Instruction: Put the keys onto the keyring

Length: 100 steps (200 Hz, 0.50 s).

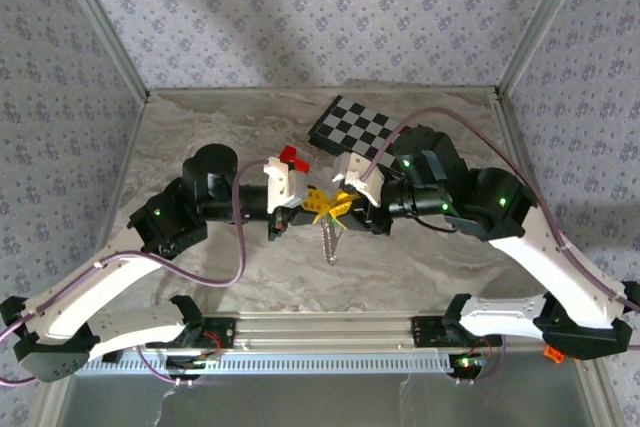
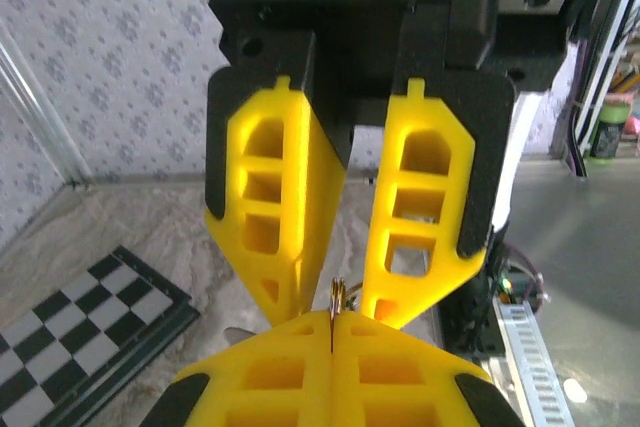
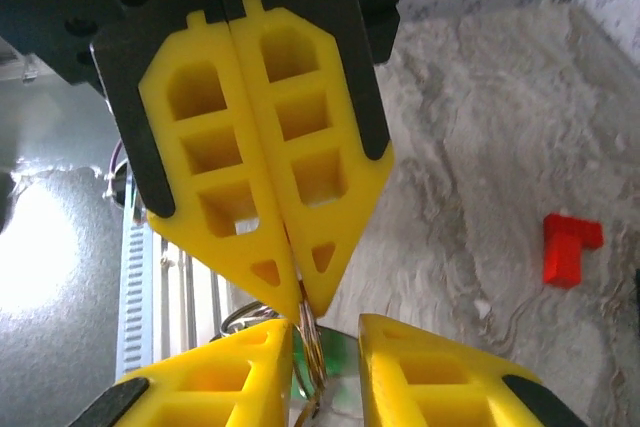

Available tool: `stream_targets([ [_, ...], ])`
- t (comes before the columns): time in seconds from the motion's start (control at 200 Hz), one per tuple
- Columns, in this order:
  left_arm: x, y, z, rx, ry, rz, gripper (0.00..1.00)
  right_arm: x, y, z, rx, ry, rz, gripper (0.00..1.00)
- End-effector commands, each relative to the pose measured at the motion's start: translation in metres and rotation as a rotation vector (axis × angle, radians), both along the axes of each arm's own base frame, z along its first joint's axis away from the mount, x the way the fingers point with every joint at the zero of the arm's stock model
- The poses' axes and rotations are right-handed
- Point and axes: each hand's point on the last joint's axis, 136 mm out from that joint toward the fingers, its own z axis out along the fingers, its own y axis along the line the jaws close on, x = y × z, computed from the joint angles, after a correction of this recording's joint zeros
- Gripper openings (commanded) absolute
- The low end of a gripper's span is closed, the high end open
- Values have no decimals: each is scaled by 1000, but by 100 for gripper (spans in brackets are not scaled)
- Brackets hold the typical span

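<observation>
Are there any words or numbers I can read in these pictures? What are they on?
None can be read.
The checkered board and the red block carry no writing.
The green container at the edge of the left wrist view is too blurred to tell whether it has a label.

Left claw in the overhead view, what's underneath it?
The keyring trails from the shut left claw over the table; its pinched top is hidden by yellow fingers.
</observation>
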Motion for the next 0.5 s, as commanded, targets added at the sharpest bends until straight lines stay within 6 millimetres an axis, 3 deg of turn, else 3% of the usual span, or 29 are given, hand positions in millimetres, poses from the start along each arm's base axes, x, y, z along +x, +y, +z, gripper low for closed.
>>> stream_targets([
  [0.0,-12,3,41,-160,-64,-43,0,4,-1,21,110,-29,-42,25],
  [0.21,-17,4,53,-224,-53,-69,0,6,-11,28,173,-51,-80,22],
  [0.495,-23,5,60,-272,-37,-98,0,-2,-20,48,282,-83,-66,25],
])
